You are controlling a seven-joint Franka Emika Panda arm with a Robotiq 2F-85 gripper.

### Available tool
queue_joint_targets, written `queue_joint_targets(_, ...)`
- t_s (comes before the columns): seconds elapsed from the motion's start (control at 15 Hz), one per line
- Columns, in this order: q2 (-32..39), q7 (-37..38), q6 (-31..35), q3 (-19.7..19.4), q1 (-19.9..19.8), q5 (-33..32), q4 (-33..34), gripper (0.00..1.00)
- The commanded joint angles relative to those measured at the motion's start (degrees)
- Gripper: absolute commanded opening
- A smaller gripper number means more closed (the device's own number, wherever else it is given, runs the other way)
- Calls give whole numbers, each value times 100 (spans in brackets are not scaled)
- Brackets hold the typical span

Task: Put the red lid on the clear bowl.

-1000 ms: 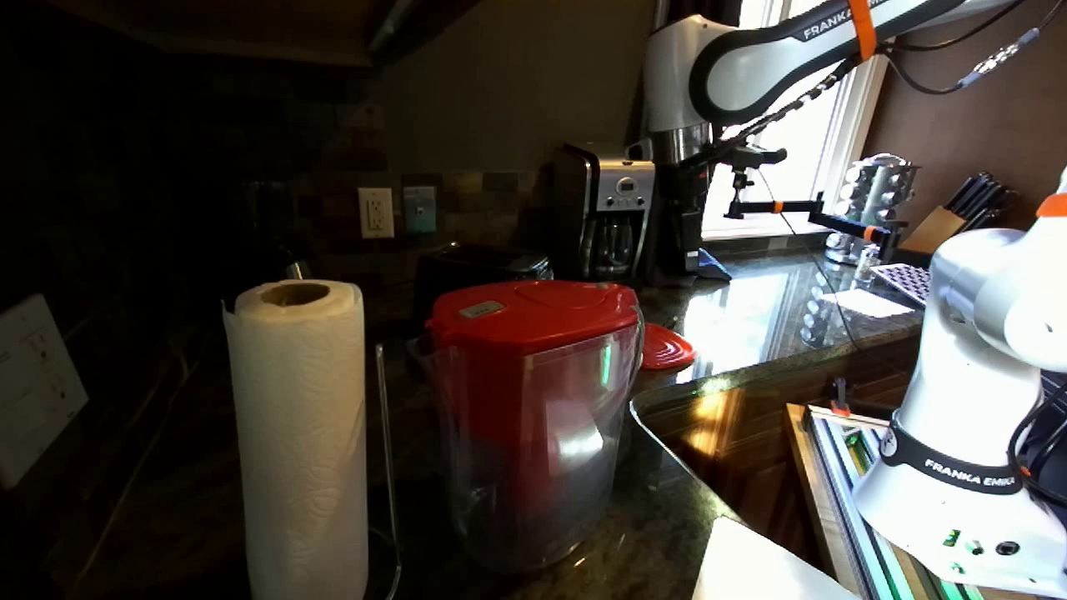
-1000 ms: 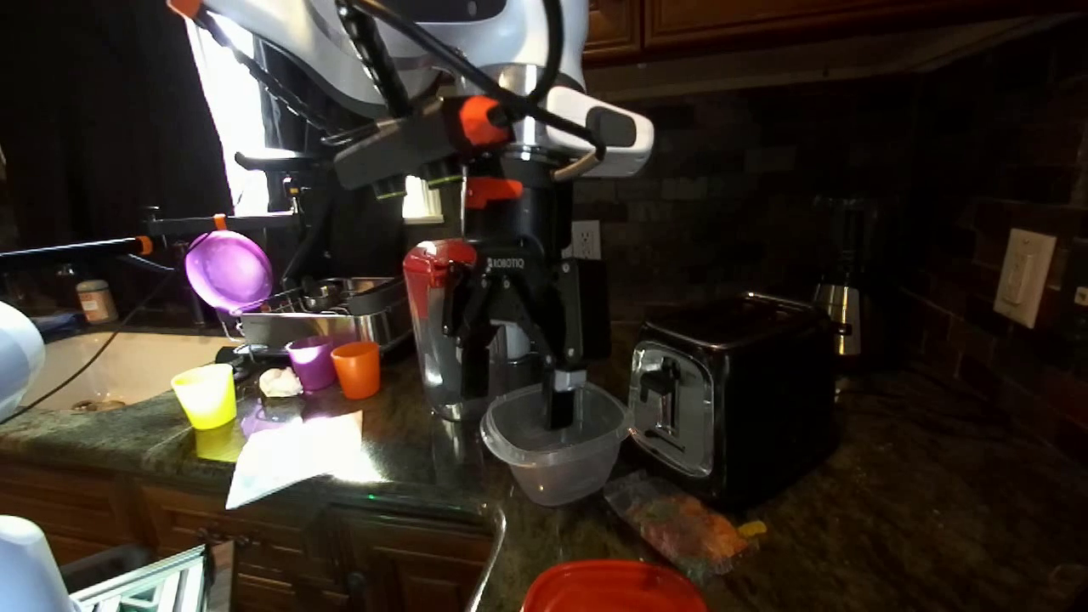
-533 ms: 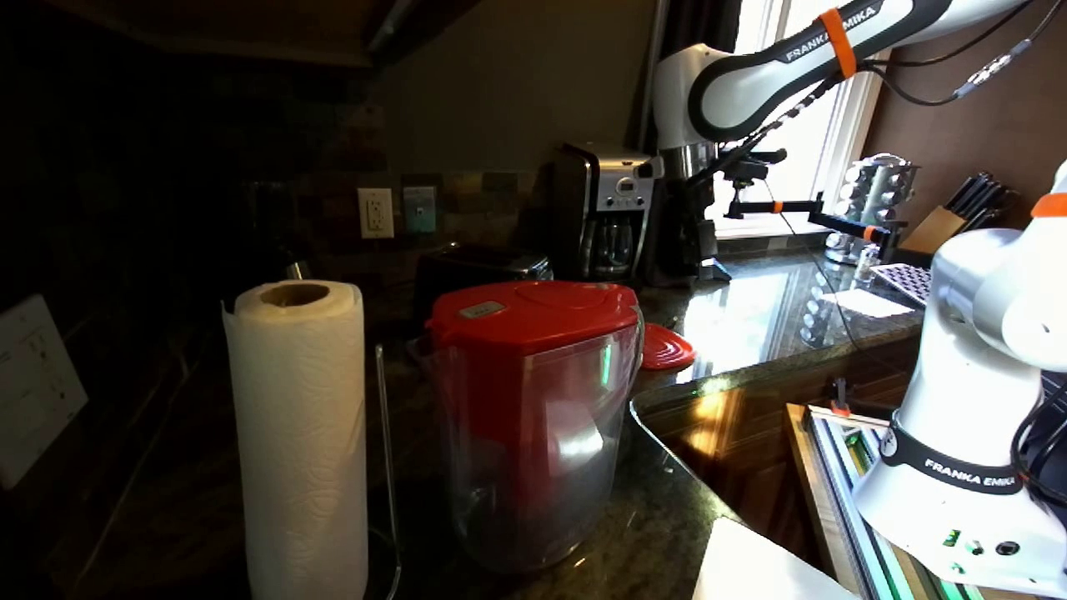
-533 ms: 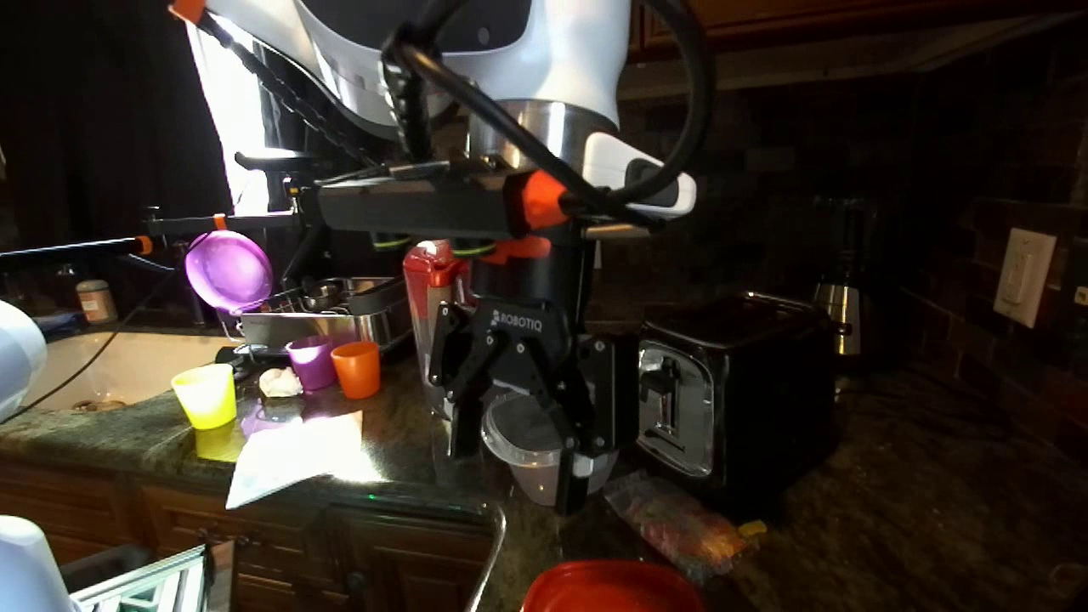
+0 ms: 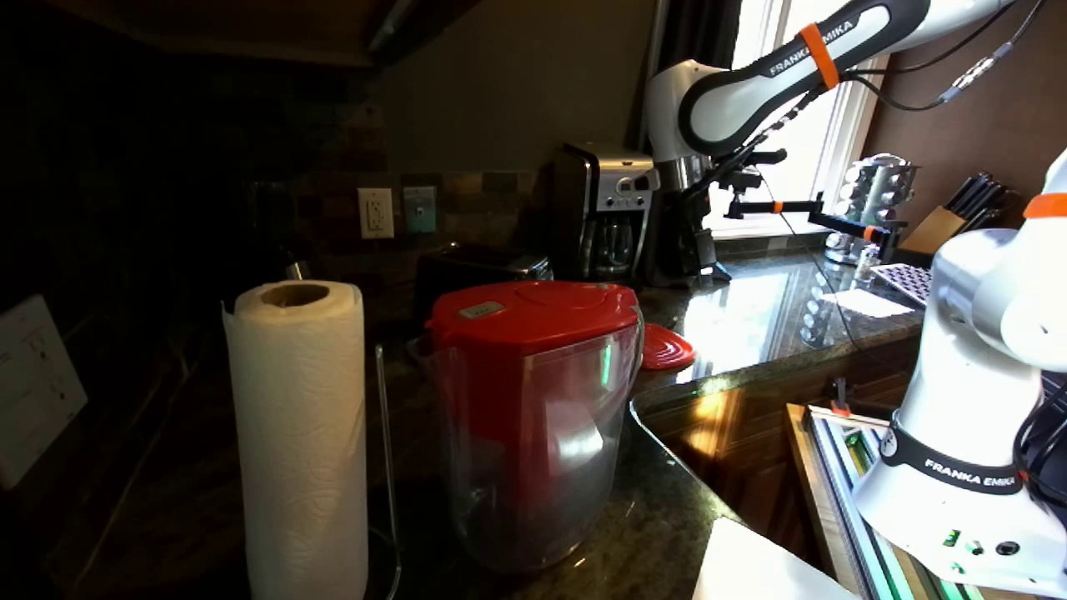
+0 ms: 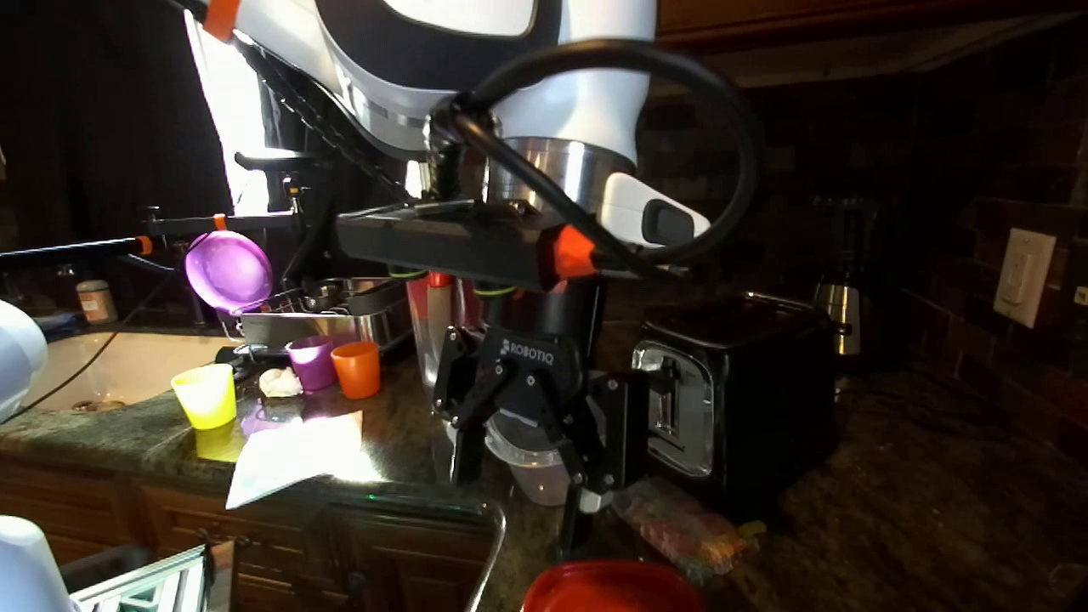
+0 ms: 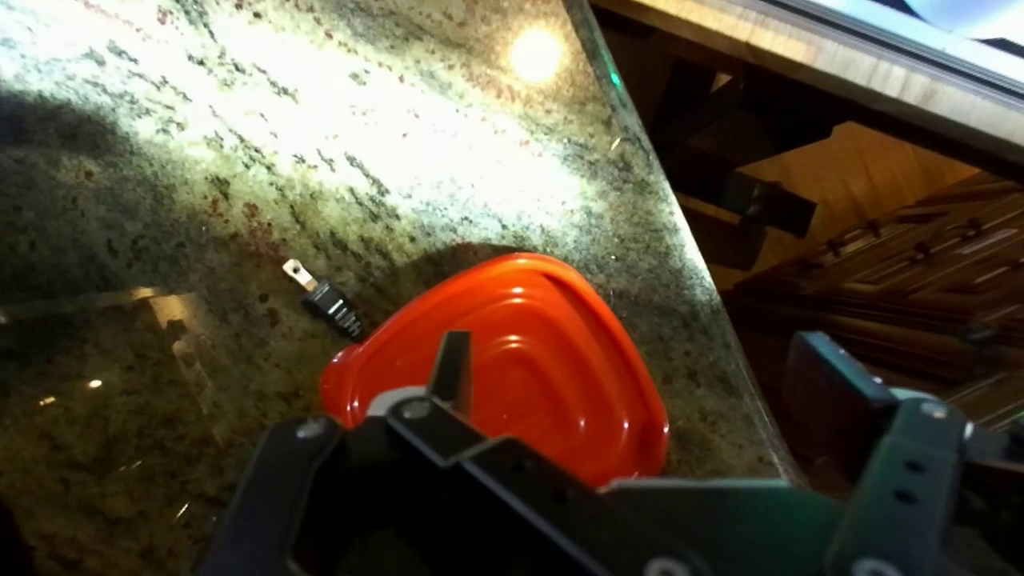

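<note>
The red lid (image 7: 552,384) is a flat, rounded, squarish disc lying on the counter near its edge. It also shows in both exterior views (image 5: 667,348) (image 6: 612,591), cut off by the bottom edge in the latter. The clear bowl (image 6: 540,483) stands upright on the counter, partly hidden behind my gripper; it is out of sight in the wrist view. My gripper (image 6: 520,493) is open and empty, between the bowl and the lid in that view. In the wrist view, one finger of the gripper (image 7: 640,356) overlaps the lid; the other is past the counter edge.
A black toaster (image 6: 739,399) and a bag of colourful pieces (image 6: 684,527) stand beside the bowl. A black plug (image 7: 332,308) lies against the lid. A large clear pitcher with a red top (image 5: 533,417) and a paper towel roll (image 5: 300,442) stand nearby.
My gripper has moved away from the bowl, toward the camera and lower in an exterior view, and is nearer the red lid. It stays open. The bowl and lid have not moved.
</note>
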Motion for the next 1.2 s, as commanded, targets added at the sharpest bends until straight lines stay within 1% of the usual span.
queue_joint_targets(0.0,7,-22,-8,72,-73,27,10,100)
queue_joint_targets(0.27,292,-422,233,-117,-126,42,17,100)
queue_joint_targets(0.47,526,-792,557,-253,-208,148,33,100)
queue_joint_targets(0.73,916,-1416,944,-381,-290,521,121,100)
queue_joint_targets(0.93,1318,-1793,1008,-396,-365,875,285,100)
queue_joint_targets(1.13,1680,-2056,1008,-353,-471,1094,491,100)
